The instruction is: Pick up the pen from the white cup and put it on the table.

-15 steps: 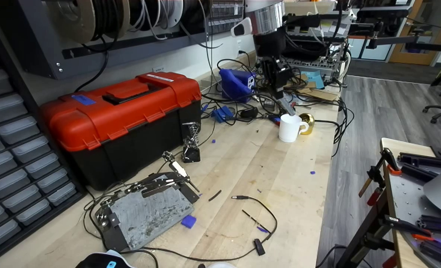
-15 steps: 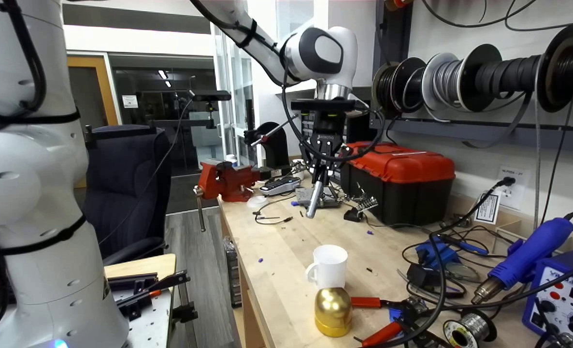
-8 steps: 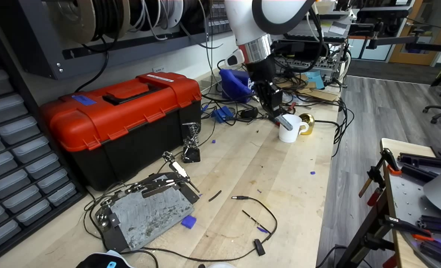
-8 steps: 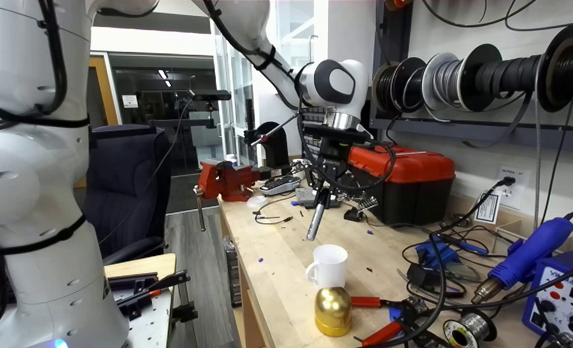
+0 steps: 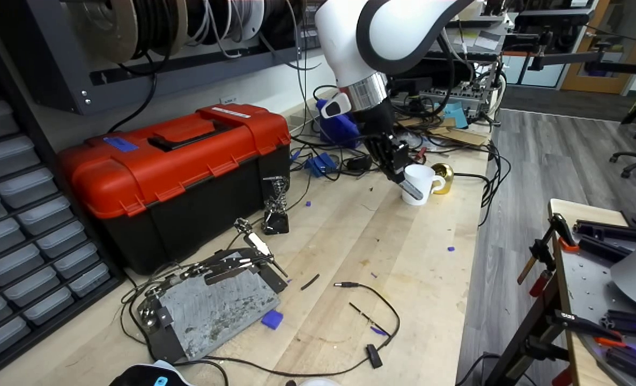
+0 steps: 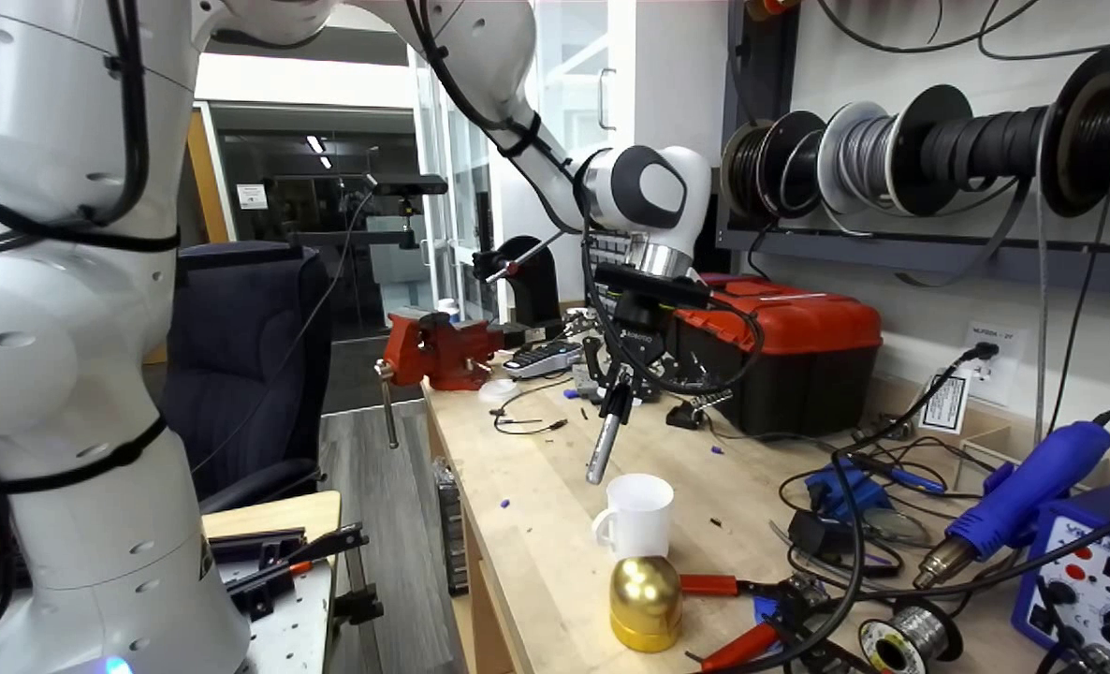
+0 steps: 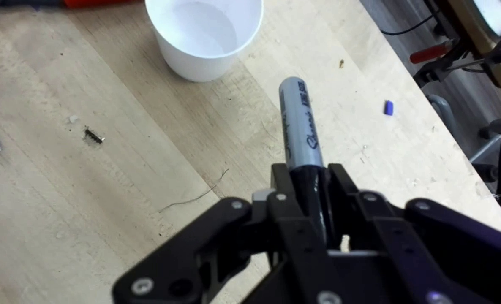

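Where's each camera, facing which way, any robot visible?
An exterior view: near the toolbox, facing along the table; wrist and gripper show.
An exterior view: near the gold dome, facing back along the table; arm mostly in frame.
Wrist view: on the wrist, facing the table; gripper, holding the pen, at bottom.
Both exterior views share the white cup, pen and toolbox.

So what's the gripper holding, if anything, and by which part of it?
The pen, by its black section, clamped between the fingers; its grey part sticks out beyond their tips.
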Tool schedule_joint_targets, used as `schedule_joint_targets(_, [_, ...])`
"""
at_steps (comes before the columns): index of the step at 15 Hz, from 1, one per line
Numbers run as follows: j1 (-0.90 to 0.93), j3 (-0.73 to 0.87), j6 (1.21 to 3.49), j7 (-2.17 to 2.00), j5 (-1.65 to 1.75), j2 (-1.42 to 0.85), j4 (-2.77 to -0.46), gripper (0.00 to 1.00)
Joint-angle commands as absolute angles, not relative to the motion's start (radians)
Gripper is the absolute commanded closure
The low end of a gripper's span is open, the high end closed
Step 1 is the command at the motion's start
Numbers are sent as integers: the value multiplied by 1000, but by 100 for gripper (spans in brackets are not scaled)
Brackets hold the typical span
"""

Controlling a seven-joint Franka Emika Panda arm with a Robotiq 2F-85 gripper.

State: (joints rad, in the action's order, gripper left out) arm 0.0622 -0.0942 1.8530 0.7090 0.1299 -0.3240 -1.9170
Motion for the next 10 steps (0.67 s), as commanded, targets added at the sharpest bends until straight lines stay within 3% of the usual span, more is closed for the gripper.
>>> schedule_joint_targets(1, [60, -109, 1854, 721, 157, -346, -1898, 96])
schedule_joint_targets(10, [69, -120, 1862, 719, 223, -398, -1871, 96])
